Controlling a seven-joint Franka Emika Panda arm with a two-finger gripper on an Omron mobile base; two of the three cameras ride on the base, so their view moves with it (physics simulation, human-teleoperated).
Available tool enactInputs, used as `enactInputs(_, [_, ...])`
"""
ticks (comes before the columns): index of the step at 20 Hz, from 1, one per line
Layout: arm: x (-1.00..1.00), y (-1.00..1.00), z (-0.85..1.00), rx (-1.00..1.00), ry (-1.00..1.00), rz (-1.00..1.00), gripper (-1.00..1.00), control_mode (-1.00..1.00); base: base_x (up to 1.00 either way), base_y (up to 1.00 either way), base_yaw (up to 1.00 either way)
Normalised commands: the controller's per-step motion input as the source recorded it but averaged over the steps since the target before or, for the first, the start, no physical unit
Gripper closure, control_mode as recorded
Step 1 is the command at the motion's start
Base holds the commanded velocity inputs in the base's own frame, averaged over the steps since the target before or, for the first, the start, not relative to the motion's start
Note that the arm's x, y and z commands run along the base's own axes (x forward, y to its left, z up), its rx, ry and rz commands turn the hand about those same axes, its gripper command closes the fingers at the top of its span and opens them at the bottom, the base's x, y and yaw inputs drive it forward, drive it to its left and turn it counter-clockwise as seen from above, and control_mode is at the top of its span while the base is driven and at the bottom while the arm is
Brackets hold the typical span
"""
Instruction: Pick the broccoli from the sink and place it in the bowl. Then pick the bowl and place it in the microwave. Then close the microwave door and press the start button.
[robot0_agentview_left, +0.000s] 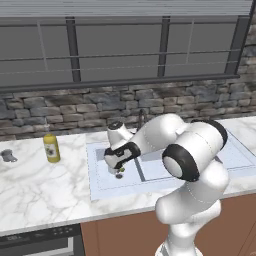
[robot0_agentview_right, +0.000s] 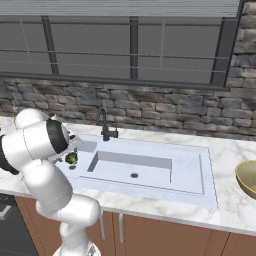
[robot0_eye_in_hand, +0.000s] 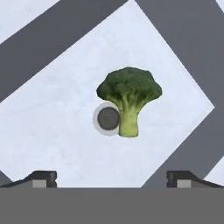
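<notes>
The broccoli (robot0_eye_in_hand: 129, 96), a dark-green floret with a pale stem, lies on the floor of the left basin of the sink (robot0_eye_in_hand: 52, 113), right beside the round drain (robot0_eye_in_hand: 107, 118). My gripper (robot0_eye_in_hand: 111, 179) hangs directly above it, open, with its two fingertips wide apart and nothing between them. In the left base view the gripper (robot0_agentview_left: 118, 170) points down into the sink (robot0_agentview_left: 155, 177), with a bit of broccoli (robot0_agentview_left: 120, 175) green under it. From the right, the broccoli (robot0_agentview_right: 71, 158) shows beside my arm, and the olive-yellow bowl (robot0_agentview_right: 248, 178) stands on the counter far right of the sink (robot0_agentview_right: 190, 165).
A dark curved faucet (robot0_agentview_right: 104, 125) rises behind the sink's divider. A yellow bottle (robot0_agentview_left: 51, 148) and a small grey object (robot0_agentview_left: 7, 156) stand on the marble counter to the left. A stone wall and window run behind; a dark appliance panel (robot0_agentview_left: 40, 242) sits below left.
</notes>
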Motion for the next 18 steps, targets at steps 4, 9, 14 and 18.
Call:
enactInputs(4, [0.54, 0.0, -0.63, 0.0, 0.0, 0.0, -1.0, -1.0, 0.0, 0.0, 0.0])
enactInputs(9, [0.6, 0.07, -0.58, -0.02, 0.0, 0.0, -1.0, -1.0, 0.0, 0.0, 0.0])
enactInputs(14, [0.47, 0.22, -0.46, -0.05, 0.0, 0.0, -1.0, -1.0, 0.0, 0.0, 0.0])
enactInputs(18, [0.11, 0.19, -0.25, -0.04, 0.0, 0.0, 1.0, -1.0, 0.0, 0.0, 0.0])
